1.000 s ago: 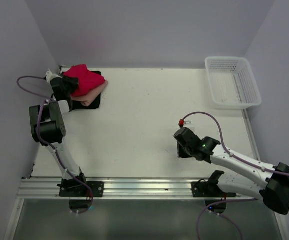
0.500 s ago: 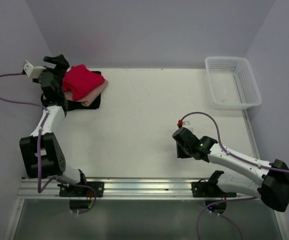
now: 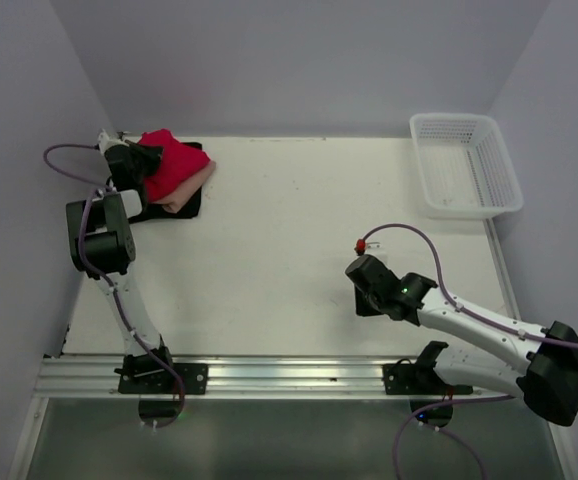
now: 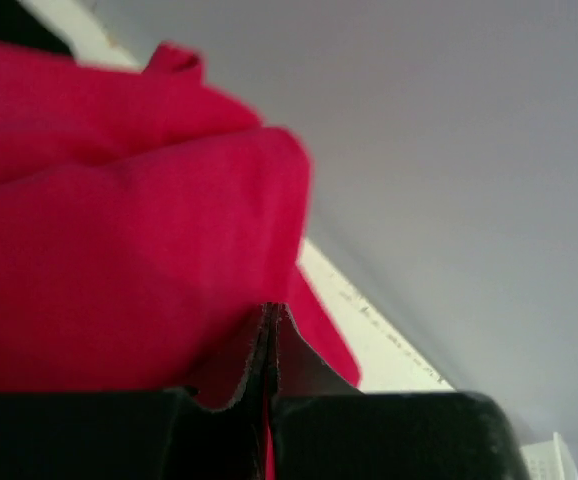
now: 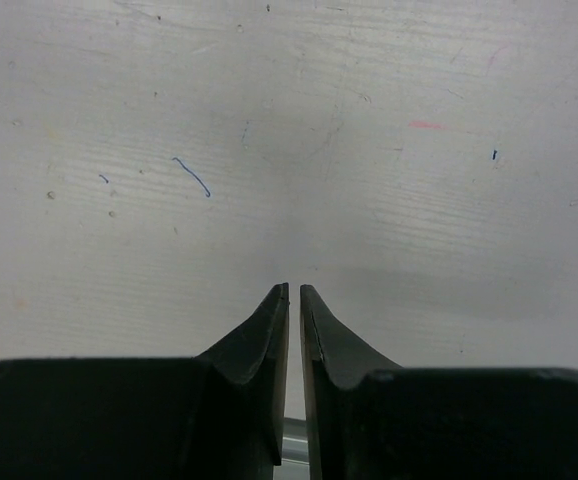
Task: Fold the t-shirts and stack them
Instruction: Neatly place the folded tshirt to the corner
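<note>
Left pincer [image 3: 137, 160] sat at upper left of the top view, against red t-shirt [image 3: 172, 163], which lay bunched on pink t-shirt [image 3: 195, 188] and black t-shirt [image 3: 187, 208], all one pile on table [image 3: 289, 230]. Right pincer [image 3: 361, 292] was lower right, well apart; basket [image 3: 466, 165] upper right. Left wrist view: jaws were pressed together at the red cloth, a red sliver between them, grip unclear. Right wrist view: jaws almost closed, holding nothing, over table. Stacking looked done; the red top layer likely needed neatening.
</note>
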Tool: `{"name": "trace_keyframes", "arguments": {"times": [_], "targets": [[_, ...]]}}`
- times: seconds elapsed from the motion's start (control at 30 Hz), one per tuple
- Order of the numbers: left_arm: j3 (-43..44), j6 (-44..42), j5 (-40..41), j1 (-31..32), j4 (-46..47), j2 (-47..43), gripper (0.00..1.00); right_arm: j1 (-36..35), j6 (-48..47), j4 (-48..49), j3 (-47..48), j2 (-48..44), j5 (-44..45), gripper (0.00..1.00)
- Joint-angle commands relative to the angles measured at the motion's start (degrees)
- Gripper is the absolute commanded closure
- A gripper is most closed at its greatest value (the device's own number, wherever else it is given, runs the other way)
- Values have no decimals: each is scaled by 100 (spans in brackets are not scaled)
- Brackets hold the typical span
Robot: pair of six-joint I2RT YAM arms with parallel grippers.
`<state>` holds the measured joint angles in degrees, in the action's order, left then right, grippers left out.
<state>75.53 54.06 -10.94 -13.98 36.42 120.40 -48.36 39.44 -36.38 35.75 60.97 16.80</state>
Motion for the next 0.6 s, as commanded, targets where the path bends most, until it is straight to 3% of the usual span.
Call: {"name": "trace_keyframes", "arguments": {"times": [0.0,0.27,0.4,0.47,0.57], "targets": [[463,262,-410,-61,-231,369,100,-7,37,-62,-24,-190,43,87],[1358,464,-646,-35,-1417,1380,100,-7,46,-71,20,-173,-1,87],[1631,973,-1040,-35,-1095,1705,100,-7,55,-62,11,-199,-45,88],[2069,1395,-1452,-35,-856,2065,100,-7,90,-97,3,-217,-36,88],[2904,1590,-1761,-9,-1504,2557,100,-7,108,-150,2,-305,-36,88]]}}
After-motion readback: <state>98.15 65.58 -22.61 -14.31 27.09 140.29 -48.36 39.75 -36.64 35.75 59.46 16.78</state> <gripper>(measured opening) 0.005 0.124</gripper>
